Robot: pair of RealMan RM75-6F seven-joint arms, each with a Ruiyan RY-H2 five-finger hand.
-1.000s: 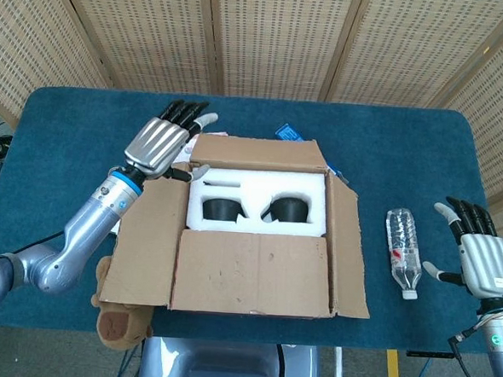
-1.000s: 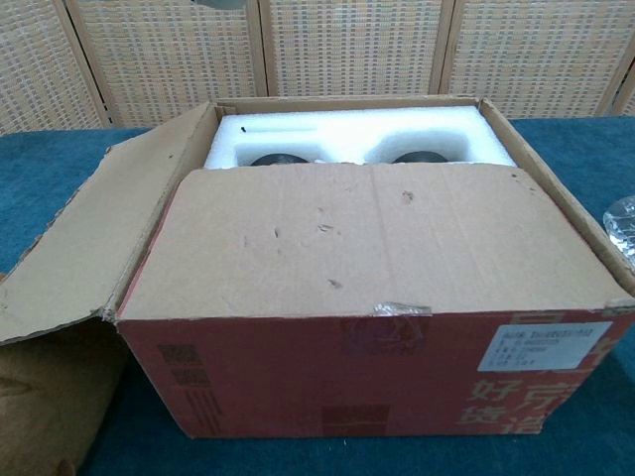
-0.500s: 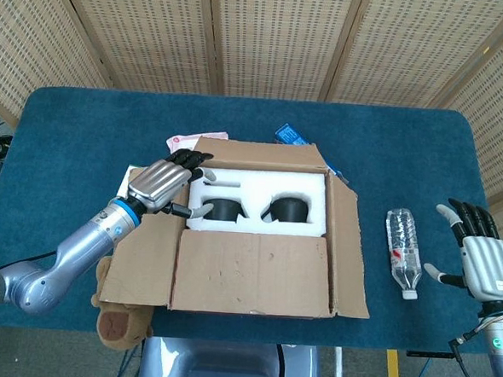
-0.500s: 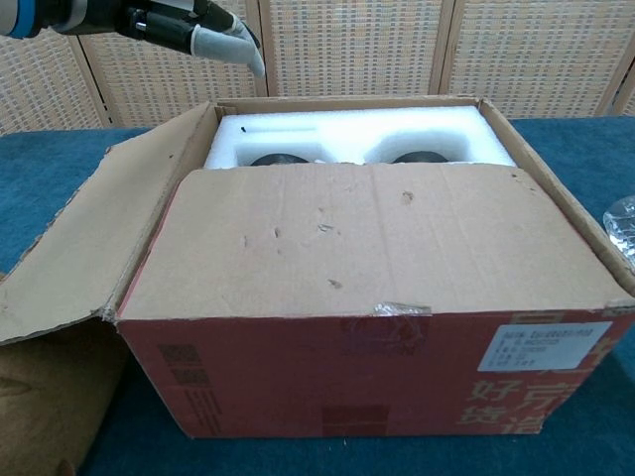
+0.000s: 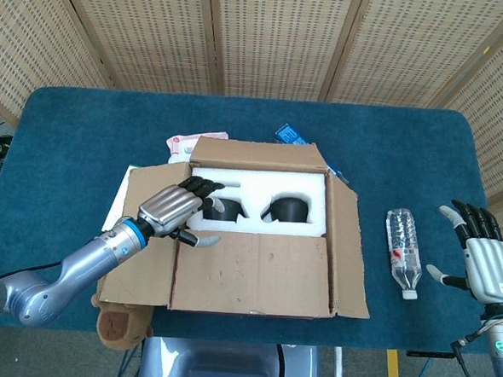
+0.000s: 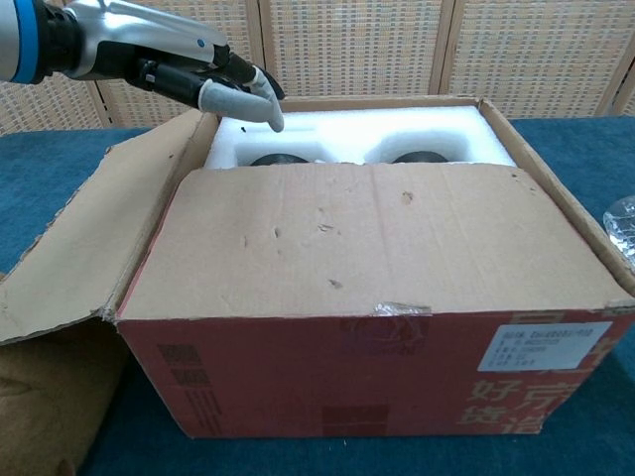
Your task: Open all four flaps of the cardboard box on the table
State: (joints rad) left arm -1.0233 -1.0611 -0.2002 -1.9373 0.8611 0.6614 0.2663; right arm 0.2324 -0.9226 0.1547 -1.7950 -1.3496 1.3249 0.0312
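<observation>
On the blue-covered table [image 5: 84, 135], roughly at its middle and toward the near edge, sits the cardboard box [image 5: 257, 232]. Its near flap [image 5: 251, 272] lies folded flat across the front half of the opening, and the chest view shows that flap [image 6: 367, 238] creased and scuffed above a red printed front wall with a white label. The left flap [image 5: 142, 233] is folded outward and slopes down to the side; the right flap [image 5: 349, 246] stands out at an angle; the far flap [image 5: 258, 153] leans away from the opening. Inside, a white foam insert [image 5: 259, 197] holds two dark round items in its recesses.

The left hand [image 5: 175, 211] reaches in over the box's left edge, palm down, fingers extended and a little apart, holding nothing; its dark fingertips lie above the foam near the left recess. From the chest view the same hand [image 6: 189, 69] hangs above the back left corner of the box, thumb pointing down toward the foam without clearly touching it.

The right hand [image 5: 483, 258] hovers well apart from the box at the table's right edge, fingers spread and empty. A plastic bottle [image 5: 403, 253] lies on its side between that hand and the box. A brown plush toy [image 5: 122, 324] sits at the table's near left edge.
</observation>
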